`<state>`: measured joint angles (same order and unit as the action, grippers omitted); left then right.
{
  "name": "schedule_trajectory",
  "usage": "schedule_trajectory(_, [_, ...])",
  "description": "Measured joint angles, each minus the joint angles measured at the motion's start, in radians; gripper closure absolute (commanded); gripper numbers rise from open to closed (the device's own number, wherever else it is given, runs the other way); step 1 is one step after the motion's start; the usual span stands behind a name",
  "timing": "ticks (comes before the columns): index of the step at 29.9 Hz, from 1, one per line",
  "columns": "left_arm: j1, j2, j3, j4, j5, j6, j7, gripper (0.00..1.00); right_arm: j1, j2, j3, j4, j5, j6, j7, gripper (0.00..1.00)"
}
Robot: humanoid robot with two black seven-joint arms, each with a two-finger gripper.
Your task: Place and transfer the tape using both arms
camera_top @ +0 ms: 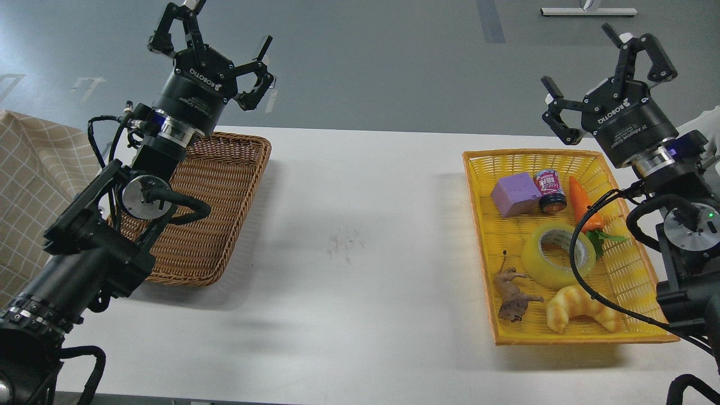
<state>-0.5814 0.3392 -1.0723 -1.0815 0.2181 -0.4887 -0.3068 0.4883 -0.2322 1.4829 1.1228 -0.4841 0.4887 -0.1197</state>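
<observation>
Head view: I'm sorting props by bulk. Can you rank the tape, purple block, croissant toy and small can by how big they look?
1. Tape and croissant toy: look alike in size, so not ranked apart; the croissant also lies nearer the camera.
2. Purple block.
3. Small can, clearly the smallest.

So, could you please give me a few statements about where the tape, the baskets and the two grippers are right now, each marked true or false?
1. The tape lies in the yellow basket. True.
2. The left gripper is shut on the tape. False: it is open, holding nothing, raised above the brown wicker basket.
3. The right gripper is open. True.
4. The croissant toy sits in the brown wicker basket. False: it lies in the yellow basket, next to the tape.
5. The purple block is on the bare table. False: it is in the yellow basket.
</observation>
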Motion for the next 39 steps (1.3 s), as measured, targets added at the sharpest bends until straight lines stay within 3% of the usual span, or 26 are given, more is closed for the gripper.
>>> schedule_trajectory(13, [0.000,-0.001,-0.005,0.001,0.001,0.000,0.000,0.02,0.063,-0.336,-0.348,0.063,-0.103,0.000,-0.005,0.00])
schedule_trajectory(23, [0.000,0.000,-0.006,0.000,0.001,0.000,0.000,0.02,0.123,-0.431,-0.369,0.092,-0.493,0.000,-0.005,0.00])
schedule_trajectory(29, [0.000,-0.001,-0.004,0.000,0.001,0.000,0.000,0.02,0.111,-0.531,-0.373,0.169,-0.602,0.000,-0.011,0.00])
schedule_trajectory(34, [0.000,-0.002,-0.002,0.000,0.001,0.000,0.000,0.02,0.108,-0.575,-0.410,0.178,-0.673,0.000,-0.084,0.00])
schedule_trajectory(39, [0.000,-0.002,0.000,0.000,0.001,0.000,0.000,0.02,0.107,-0.609,-0.473,0.201,-0.686,0.000,-0.104,0.00])
